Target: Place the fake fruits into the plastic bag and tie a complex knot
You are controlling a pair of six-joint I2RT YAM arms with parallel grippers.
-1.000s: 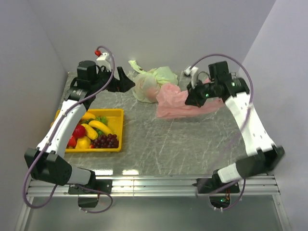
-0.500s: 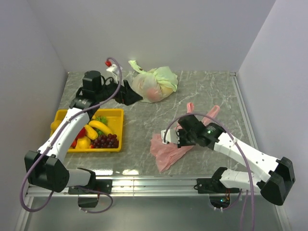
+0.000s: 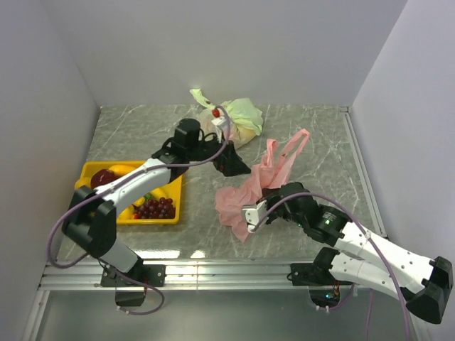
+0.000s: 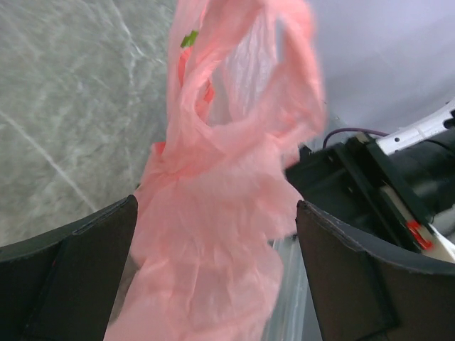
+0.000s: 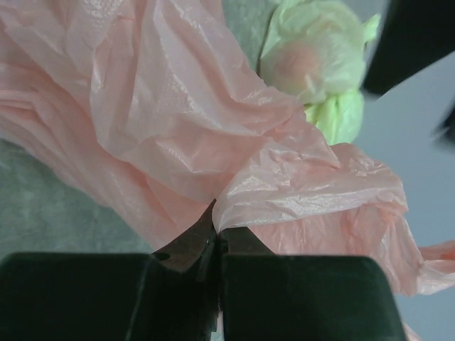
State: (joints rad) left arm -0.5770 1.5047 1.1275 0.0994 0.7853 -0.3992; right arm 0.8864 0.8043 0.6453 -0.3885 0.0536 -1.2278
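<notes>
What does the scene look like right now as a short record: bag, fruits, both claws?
Bag: translucent pink plastic carrier bag, crumpled, handle loops sticking up
Fruits: glossy plastic fake fruits, in the yellow plastic tray
Left claw: open, pointed at the bag
Right claw: shut on a fold of the bag
Other: pale green-and-white knotted bag, farther back

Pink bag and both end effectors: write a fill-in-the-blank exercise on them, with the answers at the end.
1. The right end effector is ____ on the pink bag.
2. The left end effector is ____, holding nothing.
3. The fruits lie in the ____ tray.

Missing words: shut; open; yellow.
</notes>
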